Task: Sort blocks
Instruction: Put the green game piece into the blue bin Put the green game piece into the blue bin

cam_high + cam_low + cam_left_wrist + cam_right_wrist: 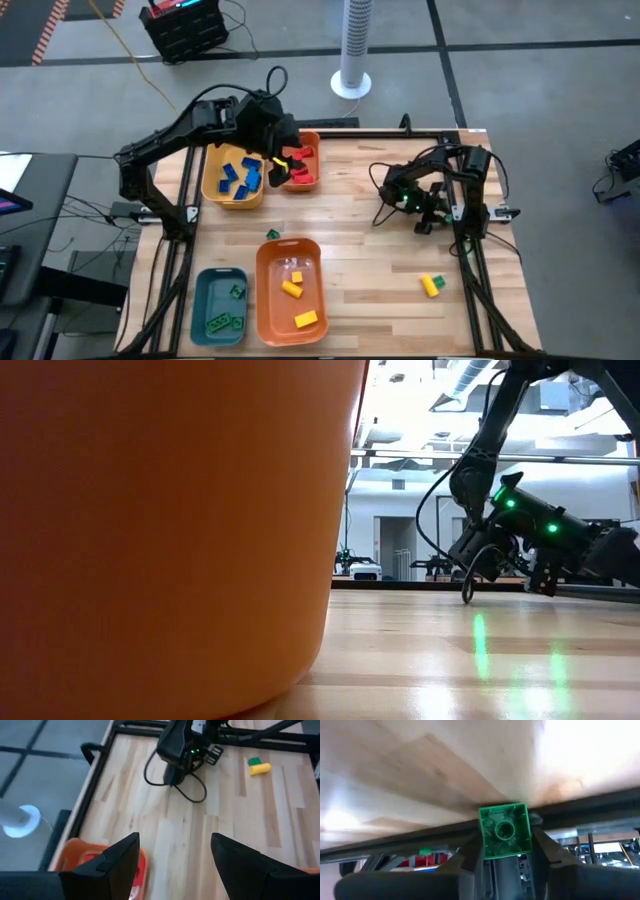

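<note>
My right gripper (424,220) is low over the table's right side, shut on a small green block (504,831). Another green block (272,235) lies loose mid-table, and a yellow and green pair (432,284) lies near the right front. My left gripper (175,840) hangs open and empty above the small orange bin (300,165) of red blocks. Blue blocks fill the yellow bin (235,178) beside it. My right gripper pinches the green block by two opposite side walls (482,837) between its two fingers (546,851). The block's hollow underside faces the wrist camera. The fingers slant down toward the table top. I cannot tell whether the block still touches the wood.
A large orange bin (290,290) with yellow blocks and a teal bin (220,305) with green blocks stand at the front left. The orange bin's wall (160,530) fills the left of the low view. Bare wood lies between the arms.
</note>
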